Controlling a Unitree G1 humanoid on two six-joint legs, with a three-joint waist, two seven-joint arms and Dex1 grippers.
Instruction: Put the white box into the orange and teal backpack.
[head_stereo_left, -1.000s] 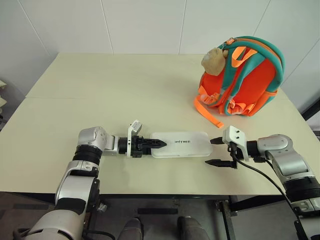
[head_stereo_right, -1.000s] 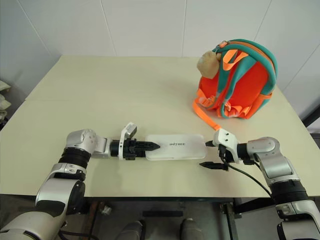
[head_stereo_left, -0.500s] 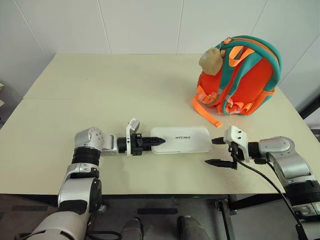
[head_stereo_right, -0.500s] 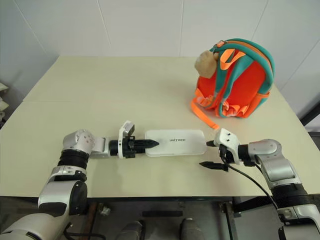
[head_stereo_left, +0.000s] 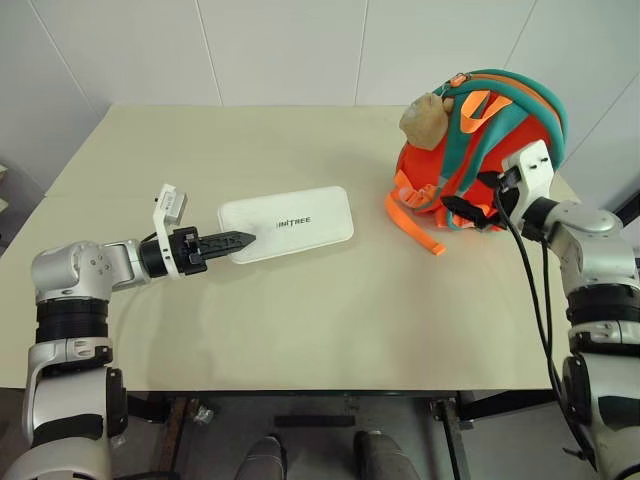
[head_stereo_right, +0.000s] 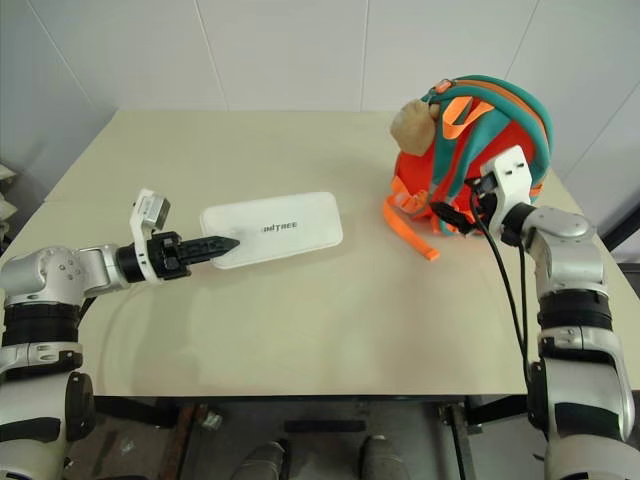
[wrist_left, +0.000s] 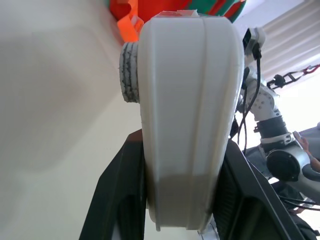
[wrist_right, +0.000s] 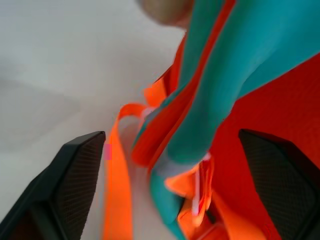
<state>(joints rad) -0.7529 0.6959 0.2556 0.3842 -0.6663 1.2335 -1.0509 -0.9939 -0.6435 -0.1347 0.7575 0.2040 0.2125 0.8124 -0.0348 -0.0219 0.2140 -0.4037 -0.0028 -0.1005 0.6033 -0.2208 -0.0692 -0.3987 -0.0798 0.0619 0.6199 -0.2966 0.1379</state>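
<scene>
Now the carrying step is in hand. The left gripper (head_stereo_left: 232, 241) holds the white box (head_stereo_left: 290, 222) by one short end, its jaws clamped across the case's thin edge; the left wrist view shows the box (wrist_left: 187, 100) running away from the camera between the two black fingers (wrist_left: 120, 190). In the head views the box appears raised off the surface (head_stereo_left: 300, 320) and roughly level, lettering upward, its free end pointing toward the orange and teal backpack (head_stereo_left: 500, 150), from which it is well apart.

The backpack stands upright at the far right of the surface, strap side toward the robot, a tan plush charm (head_stereo_left: 425, 120) at its upper left and an orange webbing strap (head_stereo_left: 412, 225) trailing onto the surface. No opening can be made out from here; whether the zip is undone cannot be told.

The right gripper (head_stereo_right: 458, 212) is at the lower front of the backpack with its jaws spread wide. In the right wrist view its two fingers (wrist_right: 75, 170) flank teal and orange straps, with nothing gripped between them.

By judgement, the next move calls for the right gripper to find and hold the bag's mouth open, while the left arm carries the box across and enters it narrow end first. A closed zip would block this.
</scene>
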